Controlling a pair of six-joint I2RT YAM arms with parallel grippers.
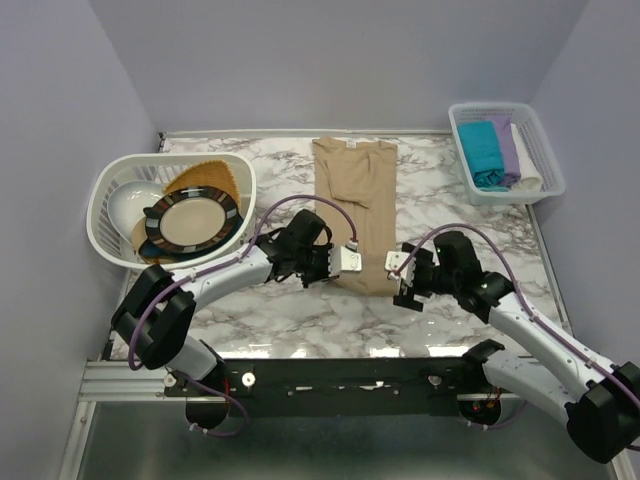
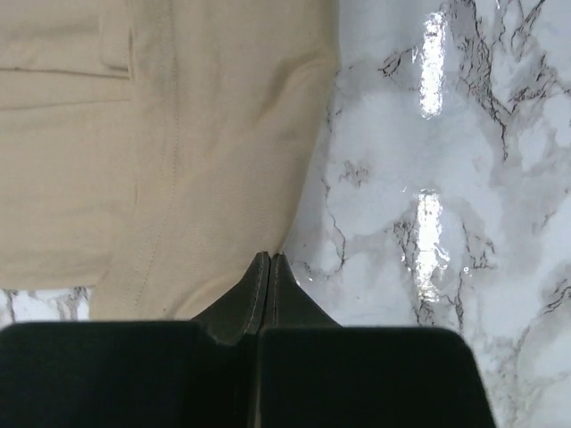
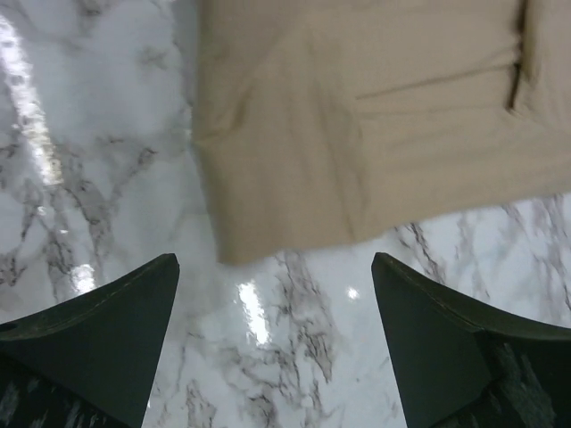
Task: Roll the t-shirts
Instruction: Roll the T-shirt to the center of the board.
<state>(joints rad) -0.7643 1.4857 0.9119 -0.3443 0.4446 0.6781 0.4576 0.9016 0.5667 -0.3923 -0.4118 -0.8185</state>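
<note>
Left gripper (image 2: 268, 264): jaws pressed together at the beige t-shirt's (image 2: 205, 134) side edge; can't tell if cloth is pinched. Right gripper (image 3: 275, 260): spread wide over marble table (image 3: 294, 357), shirt's corner at 12 o'clock. Shirt flat, mid-table.

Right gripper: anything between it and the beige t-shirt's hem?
Nothing visible. The right gripper hangs with jaws open over the bare marble table, just short of the beige t-shirt hem corner.
</note>
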